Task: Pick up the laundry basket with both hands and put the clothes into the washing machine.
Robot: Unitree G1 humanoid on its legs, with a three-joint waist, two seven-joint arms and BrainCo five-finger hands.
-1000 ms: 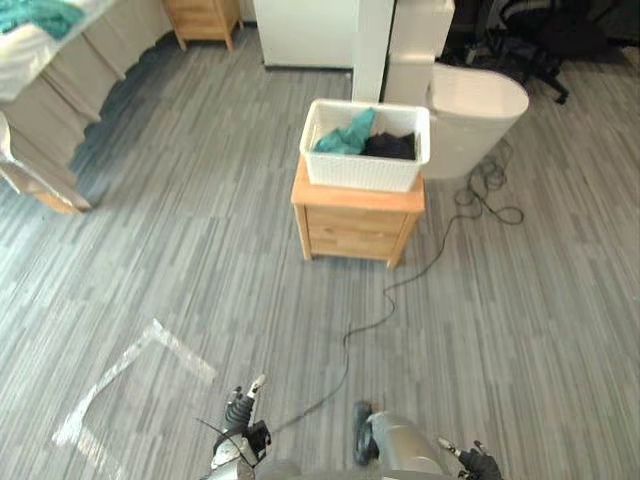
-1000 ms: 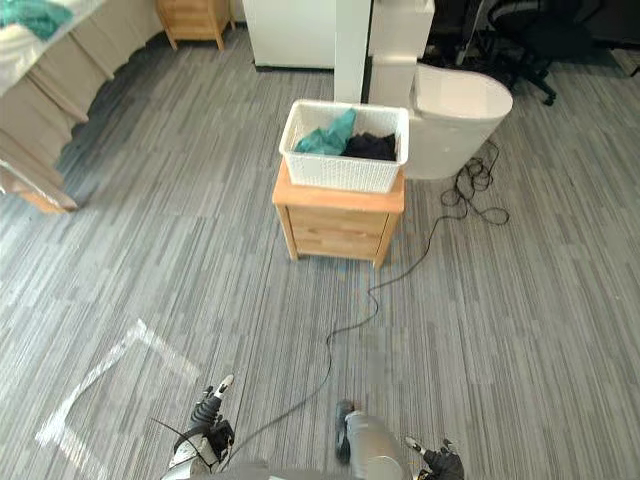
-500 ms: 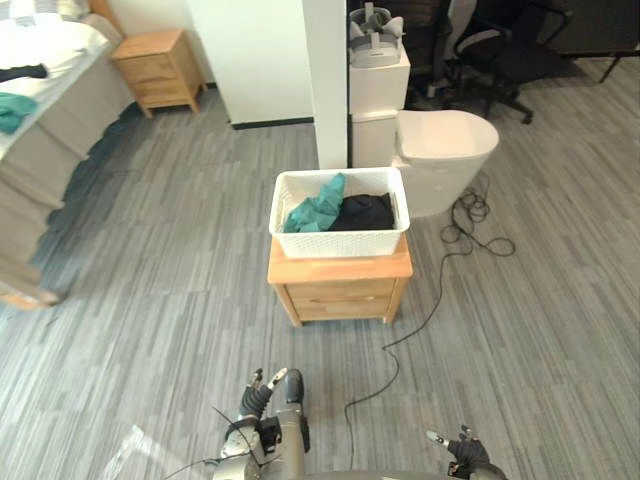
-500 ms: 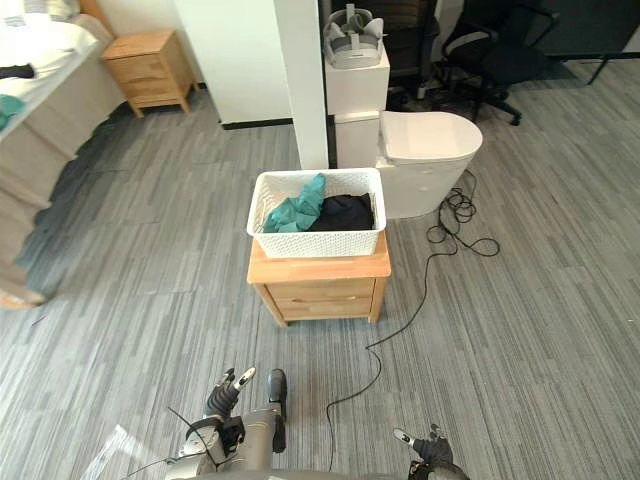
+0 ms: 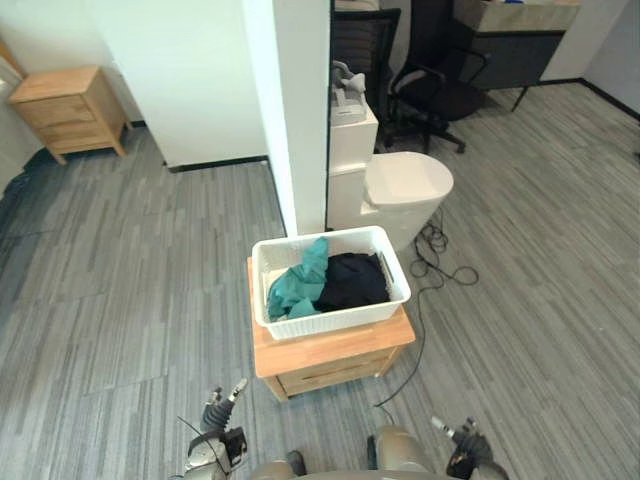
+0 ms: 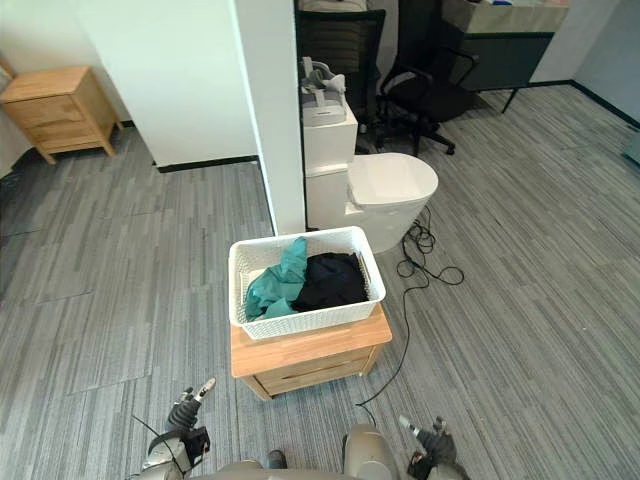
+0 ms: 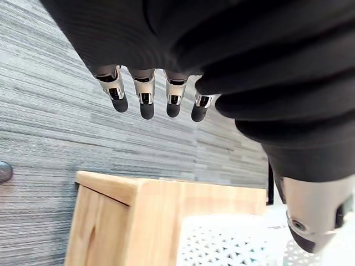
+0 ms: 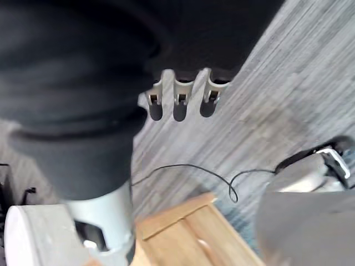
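Viewpoint, not goods, has shifted since the earlier frames: we record that the camera has advanced on the laundry basket (image 5: 335, 320). It has kept its place on the small wooden desk (image 5: 330, 368) and now sits close before the robot.

We find the basket white, perforated and upright. It holds a teal garment (image 5: 297, 285) toward the robot's left and a black garment (image 5: 353, 280) beside it, the two touching. Neither garment is out of the basket.

The left hand (image 5: 223, 402) hangs low, short of the desk's front and to its left. Its fingers (image 7: 145, 100) are straight, slightly spread, and hold nothing. The right hand (image 5: 462, 447) hangs low to the right of the desk, its fingers (image 8: 180, 104) likewise extended and empty. Neither hand touches the basket.

Just behind the basket stands a white, round-lidded unit that we take to be the washing machine (image 5: 405, 187), lid down. A white pillar (image 5: 300, 110) rises beside it, and an office chair (image 5: 432, 92) stands farther back.

Our assessment: the approach is all but complete. Grasping the basket on both sides, lifting, carrying, opening the lid and transferring the clothes are all outstanding.
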